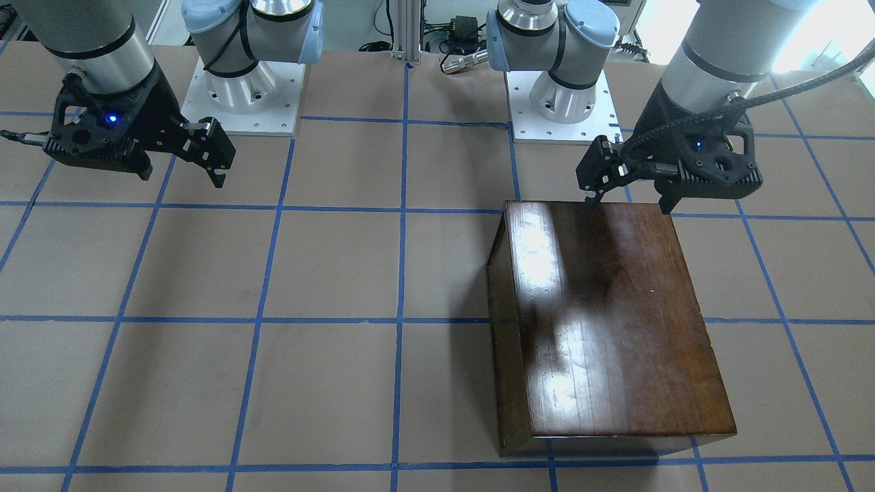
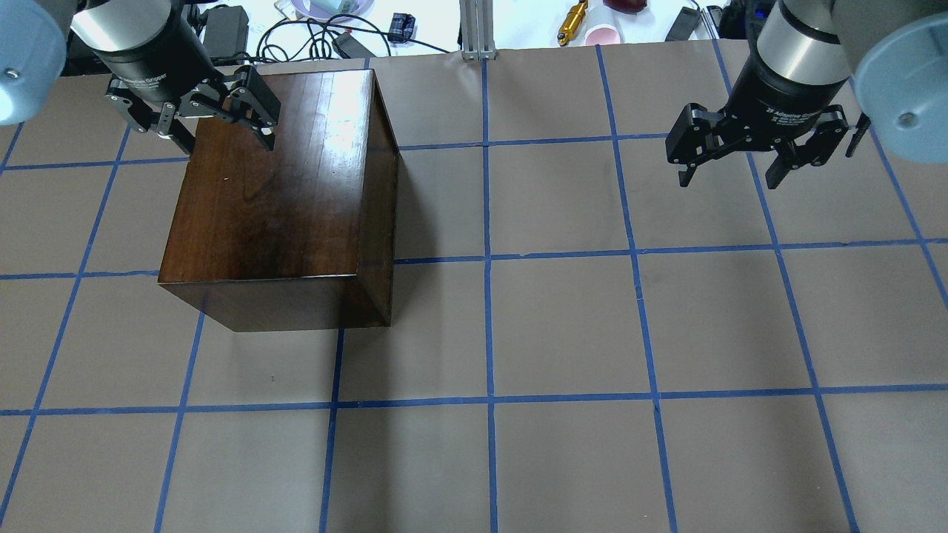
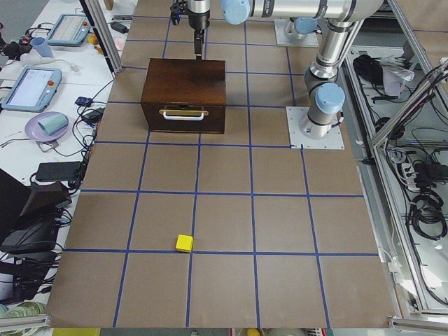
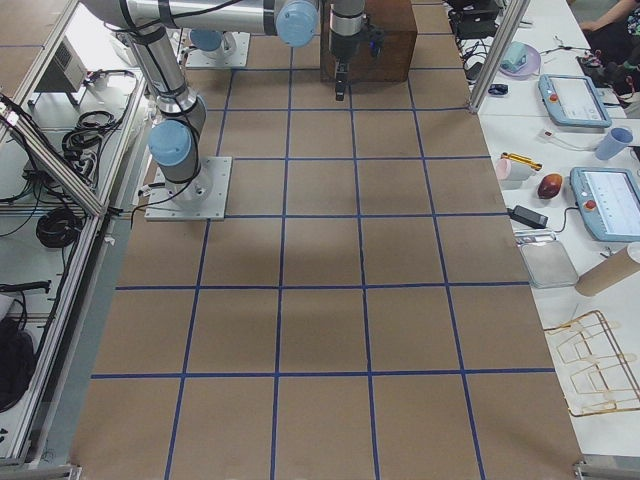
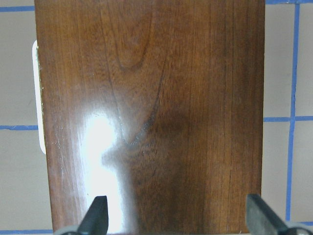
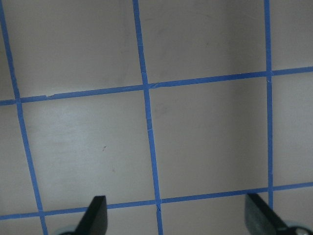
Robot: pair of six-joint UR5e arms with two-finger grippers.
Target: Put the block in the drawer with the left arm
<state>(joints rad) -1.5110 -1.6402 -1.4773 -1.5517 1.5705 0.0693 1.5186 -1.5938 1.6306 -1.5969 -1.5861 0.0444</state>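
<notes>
The dark-brown wooden cabinet (image 2: pixel 274 192) stands on the left half of the table. Its drawer (image 3: pixel 184 117) is closed, with the pale handle (image 3: pixel 183 112) facing the table's left end. The handle also shows at the left edge of the left wrist view (image 5: pixel 35 98). My left gripper (image 2: pixel 227 142) hovers open and empty over the cabinet top (image 5: pixel 151 112), near its edge on the robot's side (image 1: pixel 630 201). The yellow block (image 3: pixel 184 243) lies on the table far from the cabinet, toward the left end, and shows only in the exterior left view. My right gripper (image 2: pixel 729 181) is open and empty above bare table (image 6: pixel 177 218).
The table is brown with a blue tape grid (image 2: pixel 487 259). The two arm bases (image 1: pixel 243 89) (image 1: pixel 560 96) stand at the robot's side. Tablets, cups and cables lie on the side benches (image 3: pixel 42 84) (image 4: pixel 570 140) beyond the table's edge.
</notes>
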